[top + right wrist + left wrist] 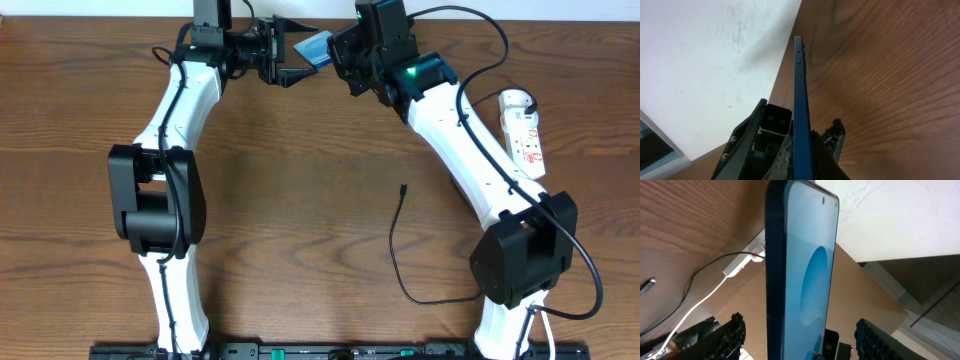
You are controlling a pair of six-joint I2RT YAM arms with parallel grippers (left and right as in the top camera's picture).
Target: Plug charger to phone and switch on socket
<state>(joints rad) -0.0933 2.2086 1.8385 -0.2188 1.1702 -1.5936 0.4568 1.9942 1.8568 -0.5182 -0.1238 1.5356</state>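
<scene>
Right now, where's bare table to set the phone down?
Best: bare table between left arm and the charger. Smaller patch left of left arm. Crowded: far edge, left gripper and right gripper at the phone; right side, socket beside right arm.

Brown wood-grain table [300, 150]; white surface [705, 60] beyond its edge.

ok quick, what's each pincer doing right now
left pincer: open, straddling the phone, not gripping it
right pincer: shut on the phone
</scene>
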